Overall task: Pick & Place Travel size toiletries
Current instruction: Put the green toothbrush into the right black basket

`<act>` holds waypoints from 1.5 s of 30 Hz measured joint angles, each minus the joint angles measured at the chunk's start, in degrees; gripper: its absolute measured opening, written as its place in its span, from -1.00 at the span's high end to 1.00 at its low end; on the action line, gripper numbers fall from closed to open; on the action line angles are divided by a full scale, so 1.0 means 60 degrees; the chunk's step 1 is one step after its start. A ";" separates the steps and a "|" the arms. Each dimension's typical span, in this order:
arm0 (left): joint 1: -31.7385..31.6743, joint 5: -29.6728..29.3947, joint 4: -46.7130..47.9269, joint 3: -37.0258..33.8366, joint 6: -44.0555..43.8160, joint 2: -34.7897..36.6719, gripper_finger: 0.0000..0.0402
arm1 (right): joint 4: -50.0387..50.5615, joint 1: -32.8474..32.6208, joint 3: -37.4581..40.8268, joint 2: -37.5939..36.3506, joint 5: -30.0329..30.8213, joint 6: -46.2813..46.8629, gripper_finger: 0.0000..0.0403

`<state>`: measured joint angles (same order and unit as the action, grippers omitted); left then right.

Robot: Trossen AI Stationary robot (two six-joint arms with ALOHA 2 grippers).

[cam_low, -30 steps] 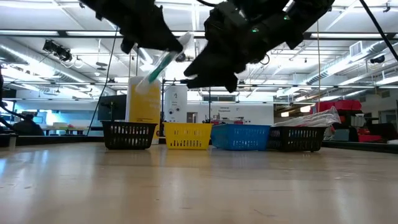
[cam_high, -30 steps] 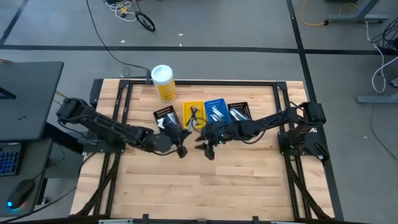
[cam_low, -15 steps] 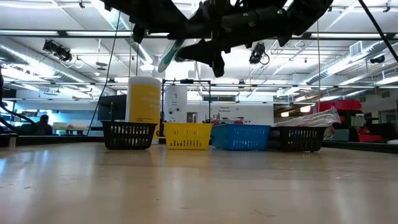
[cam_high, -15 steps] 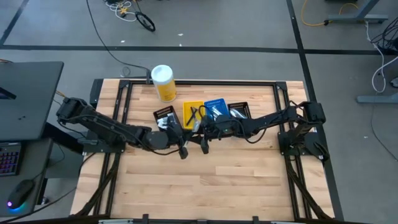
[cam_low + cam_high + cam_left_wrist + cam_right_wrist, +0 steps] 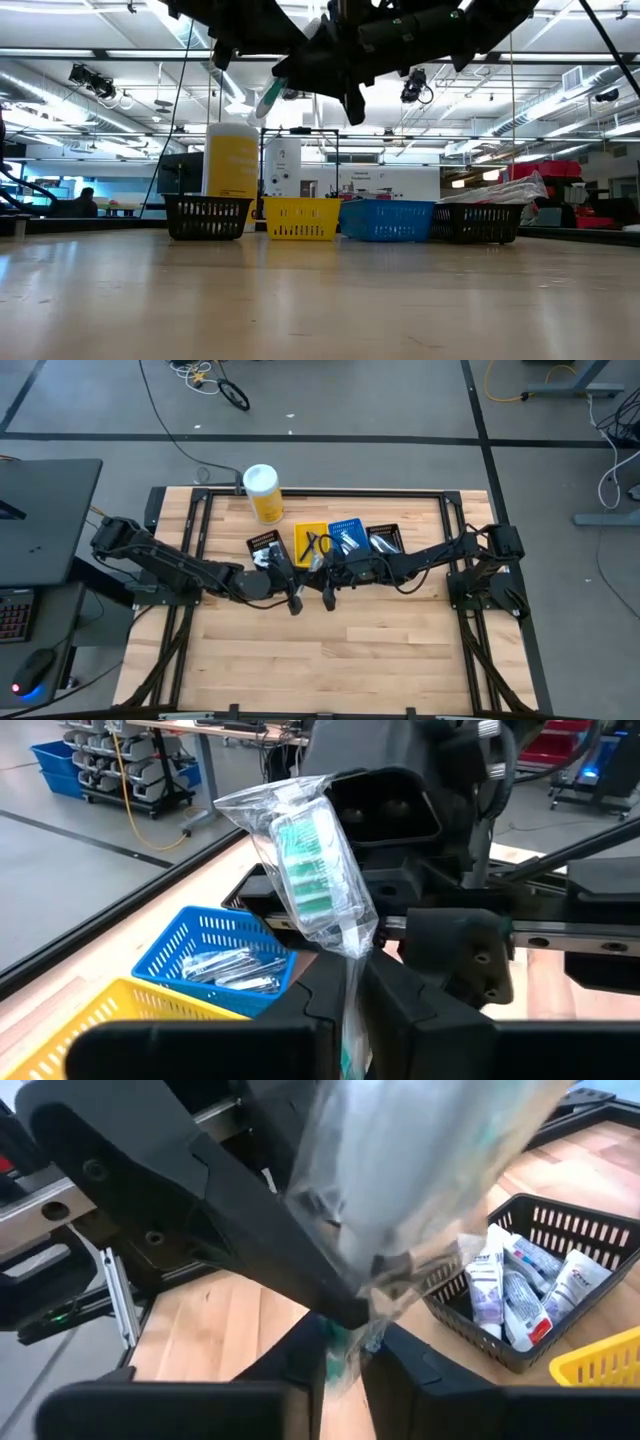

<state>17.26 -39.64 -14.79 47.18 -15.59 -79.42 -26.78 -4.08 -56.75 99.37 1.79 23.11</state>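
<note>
The right gripper (image 5: 326, 586) has moved in from a second ago and now meets the left gripper (image 5: 293, 588), both clamped on one bagged toothbrush (image 5: 312, 870) held between them above the table. Handover looks underway; the bins lie just beyond.

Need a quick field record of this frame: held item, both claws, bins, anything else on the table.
held item: wrapped teal toothbrush in clear plastic, raised above the table
left claw: shut on the wrapped teal toothbrush nearer its upper end
right claw: around the other end of the wrapper; grip not clear
position: both claws meet mid-table in front of the bins
bins: row at the table's back: black bin with white tubes, yellow bin, blue bin, second black bin
other: yellow canister at the back left
</note>
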 joint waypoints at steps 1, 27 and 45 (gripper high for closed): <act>0.0000 0.0007 0.0022 0.0000 0.0000 0.0000 0.83 | 0.0006 -0.0004 0.0004 0.0000 0.0014 0.0000 0.72; 0.0000 -0.0206 0.1660 -0.0007 -0.0718 -0.0066 0.28 | 0.7187 0.0184 0.0007 -0.2788 0.1438 0.1181 0.82; -0.0044 -0.0255 0.1630 -0.0080 -0.0852 -0.0066 0.23 | 1.3618 0.4096 0.0007 -0.4460 -0.0249 0.0641 0.81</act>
<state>16.99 -41.17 -5.02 46.70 -20.71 -79.81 54.93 20.50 -56.71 72.61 0.29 26.96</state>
